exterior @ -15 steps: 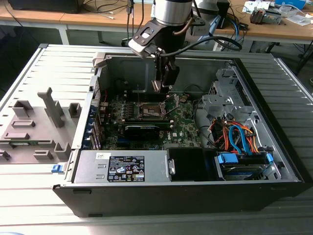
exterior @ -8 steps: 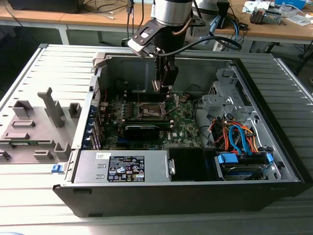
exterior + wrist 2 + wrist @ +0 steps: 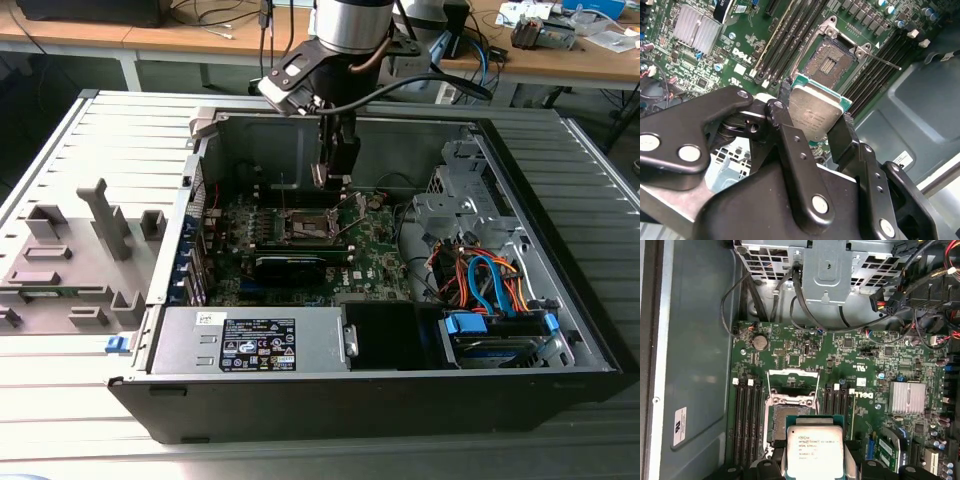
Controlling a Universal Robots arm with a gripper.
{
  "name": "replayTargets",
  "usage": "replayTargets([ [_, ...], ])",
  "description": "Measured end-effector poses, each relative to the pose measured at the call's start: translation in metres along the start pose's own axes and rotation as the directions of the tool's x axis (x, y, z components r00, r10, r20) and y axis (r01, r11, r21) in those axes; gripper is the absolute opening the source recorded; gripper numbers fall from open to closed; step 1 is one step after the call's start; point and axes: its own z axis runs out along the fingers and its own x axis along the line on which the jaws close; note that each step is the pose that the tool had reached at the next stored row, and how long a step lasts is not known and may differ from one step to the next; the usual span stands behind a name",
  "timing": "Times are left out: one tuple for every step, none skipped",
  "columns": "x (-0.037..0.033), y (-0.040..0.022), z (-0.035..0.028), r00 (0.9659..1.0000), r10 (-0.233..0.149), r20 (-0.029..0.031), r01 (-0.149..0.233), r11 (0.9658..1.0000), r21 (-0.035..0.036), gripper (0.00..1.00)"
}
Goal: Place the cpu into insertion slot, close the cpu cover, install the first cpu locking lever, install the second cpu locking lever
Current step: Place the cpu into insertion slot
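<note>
Off at nine o'clock from the open computer case (image 3: 380, 400), toward the exterior view's left, a grey fixture tray (image 3: 70, 260) sits on the slatted table (image 3: 60, 420). Inside the case the green motherboard (image 3: 385, 262) lies flat, with a silver power supply (image 3: 255, 340) at six o'clock from it. The gripper (image 3: 335, 180) hangs over the board, at about twelve o'clock from the insertion slot (image 3: 308, 228) and clear of it. From where I stand the claw is clamped tight: in the second wrist view its two black fingers (image 3: 842, 132) pinch opposite edges of the cpu (image 3: 815, 112), silver top showing. The chip is held apart from the slot, whose bare contact field is uncovered. In the first wrist view the cpu cover (image 3: 793, 372) stands swung open. A thin metal lever (image 3: 882, 61) juts out beside the slot. At three o'clock from the board, orange and blue cables (image 3: 485, 280) run to a drive (image 3: 495, 345).
</note>
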Motion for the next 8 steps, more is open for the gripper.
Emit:
replayTargets([
  [0.0, 0.0, 0.0001, 1.0, 0.009, -0.0003, -0.009, 1.0, 0.0002, 0.55],
  [0.0, 0.0, 0.0001, 0.9999, 0.015, -0.0005, -0.015, 0.9999, 0.0003, 0.55],
  [0.0, 0.0, 0.0002, 0.9997, 0.025, -0.0007, -0.025, 0.9997, 0.0005, 0.55],
  [0.0, 0.0, 0.0002, 0.9995, 0.032, -0.0009, -0.032, 0.9995, 0.0007, 0.55],
  [0.0, 0.0, 0.0003, 0.9994, 0.036, -0.001, -0.036, 0.9994, 0.0008, 0.55],
  [0.0, 0.0, 0.0003, 0.9993, 0.037, -0.001, -0.037, 0.9993, 0.0008, 0.55],
  [0.0, 0.0, 0.0003, 0.9993, 0.037, -0.001, -0.037, 0.9993, 0.0008, 0.55],
  [0.0, 0.0, 0.0005, 0.9993, 0.037, -0.0011, -0.037, 0.9993, 0.0008, 0.55],
])
